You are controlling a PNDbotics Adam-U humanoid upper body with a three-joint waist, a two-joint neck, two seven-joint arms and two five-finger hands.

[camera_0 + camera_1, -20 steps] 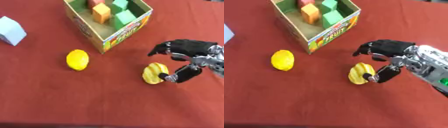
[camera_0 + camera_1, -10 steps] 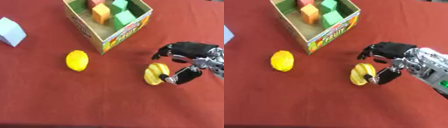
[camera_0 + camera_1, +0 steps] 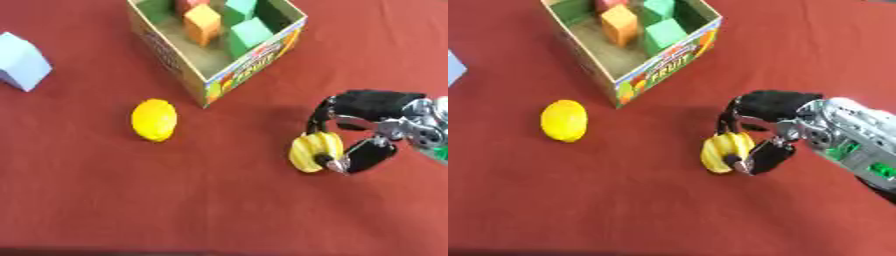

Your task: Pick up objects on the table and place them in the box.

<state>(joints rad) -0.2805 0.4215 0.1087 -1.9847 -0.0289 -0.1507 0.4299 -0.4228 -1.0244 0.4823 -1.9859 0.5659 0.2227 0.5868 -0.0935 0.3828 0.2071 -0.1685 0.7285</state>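
target: ridged yellow object (image 3: 316,151), on the red worktop (image 3: 175,200) toward its right edge, below-right of the box (image 3: 214,75)
right robot hand (image 3: 773,130): fingers curled over the top of the ridged yellow object, thumb closing on its lower right side; looks like a pinch, object not lifted clear as far as I can tell
key relation: object sits at the left tip of the right robot hand, touching it; long axis runs roughly left-right, slightly tilted; box lies up and to the left
nearer hand: right; left robot hand not in view
other items: yellow lemon-like object (image 3: 154,119) left of the box's near corner, well apart from the hand; pale blue block (image 3: 21,61) at the left edge; orange and green blocks inside the box
change: fingers closed further round the ridged object than half a second ago, thumb tucked in closer; object nudged slightly; lemon-like object and box unmoved
next: judged, lift and carry up-left over the box rim
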